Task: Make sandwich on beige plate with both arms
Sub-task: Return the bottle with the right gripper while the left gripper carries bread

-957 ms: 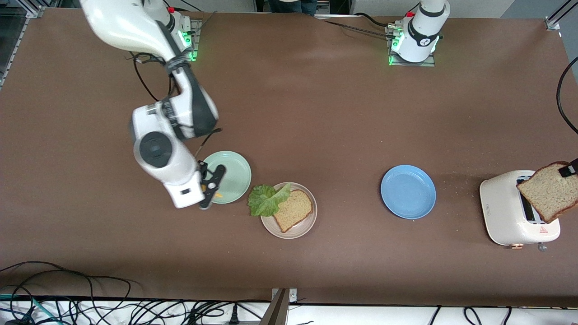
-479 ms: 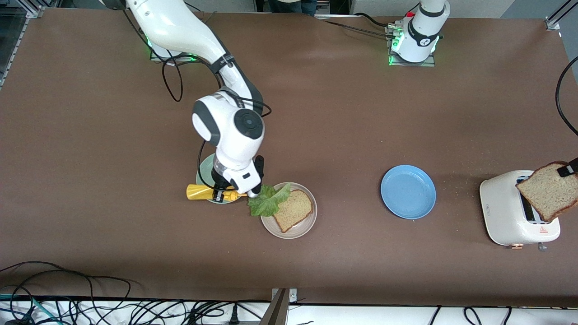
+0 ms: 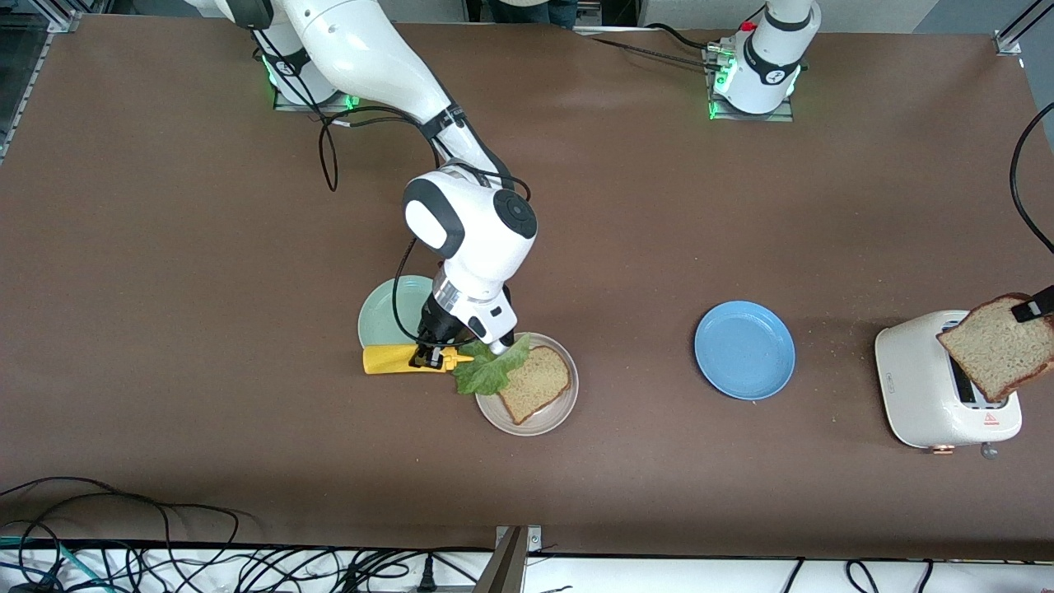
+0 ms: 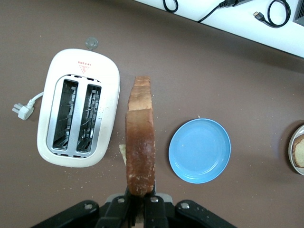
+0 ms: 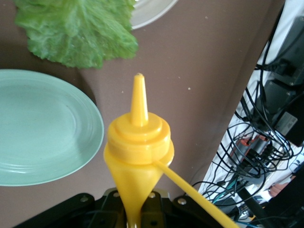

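Note:
The beige plate (image 3: 550, 416) holds one brown bread slice (image 3: 535, 381). A green lettuce leaf (image 3: 492, 368) lies half over the plate's rim toward the right arm's end. My right gripper (image 3: 430, 356) is shut on a yellow squeeze bottle (image 3: 395, 359) that lies level, its nozzle pointing at the lettuce (image 5: 76, 31). In the right wrist view the bottle (image 5: 137, 142) fills the jaws of the right gripper (image 5: 135, 213). My left gripper (image 3: 1033, 309) is shut on a second bread slice (image 3: 1000, 346), which hangs over the toaster (image 3: 922, 387). The left wrist view shows that slice (image 4: 140, 152) edge-on in the left gripper (image 4: 141, 209).
A mint-green plate (image 3: 380, 317) sits beside the beige plate, partly under the right arm. A blue plate (image 3: 744, 350) lies between the beige plate and the white toaster (image 4: 78, 114). Cables (image 3: 165, 552) run along the table's near edge.
The right arm has swung from the mint-green plate toward the beige plate, carrying the yellow bottle up to the lettuce. The left arm has held still with its bread.

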{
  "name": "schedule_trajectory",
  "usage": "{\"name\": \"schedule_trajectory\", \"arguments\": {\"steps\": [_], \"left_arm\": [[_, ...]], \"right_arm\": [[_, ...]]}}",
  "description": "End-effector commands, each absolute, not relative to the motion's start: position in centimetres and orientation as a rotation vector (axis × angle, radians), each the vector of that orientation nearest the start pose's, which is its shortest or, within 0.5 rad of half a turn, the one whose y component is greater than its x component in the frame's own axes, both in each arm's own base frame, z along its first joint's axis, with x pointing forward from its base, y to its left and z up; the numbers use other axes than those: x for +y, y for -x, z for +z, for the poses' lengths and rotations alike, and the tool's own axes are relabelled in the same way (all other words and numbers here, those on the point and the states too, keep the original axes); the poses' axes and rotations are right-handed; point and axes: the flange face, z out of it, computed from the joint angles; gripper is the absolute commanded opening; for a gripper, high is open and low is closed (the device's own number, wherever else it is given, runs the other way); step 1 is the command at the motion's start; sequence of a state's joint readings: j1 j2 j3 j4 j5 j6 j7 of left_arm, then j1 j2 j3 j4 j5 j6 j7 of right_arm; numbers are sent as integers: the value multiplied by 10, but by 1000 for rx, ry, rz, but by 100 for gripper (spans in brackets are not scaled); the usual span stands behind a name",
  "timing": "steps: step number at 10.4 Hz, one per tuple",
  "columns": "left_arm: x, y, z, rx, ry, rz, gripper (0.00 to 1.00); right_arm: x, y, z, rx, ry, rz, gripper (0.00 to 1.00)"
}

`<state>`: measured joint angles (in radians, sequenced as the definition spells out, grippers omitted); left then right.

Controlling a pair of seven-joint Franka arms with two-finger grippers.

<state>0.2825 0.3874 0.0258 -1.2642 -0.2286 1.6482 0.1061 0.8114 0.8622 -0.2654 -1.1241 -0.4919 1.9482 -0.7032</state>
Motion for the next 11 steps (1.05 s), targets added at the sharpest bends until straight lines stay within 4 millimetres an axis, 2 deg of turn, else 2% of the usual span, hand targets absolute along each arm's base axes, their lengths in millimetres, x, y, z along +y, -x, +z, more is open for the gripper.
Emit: {"name": "schedule_trajectory", "arguments": {"steps": [1,2,3,5,7,9,11], "left_arm": [[171,-647,543,-391,3366,-65,0],[168,-648,543,-420,3365,-60,0],[153,-652,543,-429,3372,-50,0],[108,-662,548,-566,3383,-16,0],[44,-671,542,-712,3378,73,0],[-26,-679,527,-792,3395,189,0],[-87,-689,515,-926,3400,191,0]], "right_arm": [[376,-646,356,1700,-2045,-86,0],[347,-647,361,1702,-2148,-110,0],[325,-647,367,1750,-2272,-111,0],[269,-652,367,1861,-2566,-65,0],[216,-656,365,1987,-2683,19,0],[177,-651,364,2110,-2741,135,0],[139,-649,359,2235,-2777,319,0]]}}
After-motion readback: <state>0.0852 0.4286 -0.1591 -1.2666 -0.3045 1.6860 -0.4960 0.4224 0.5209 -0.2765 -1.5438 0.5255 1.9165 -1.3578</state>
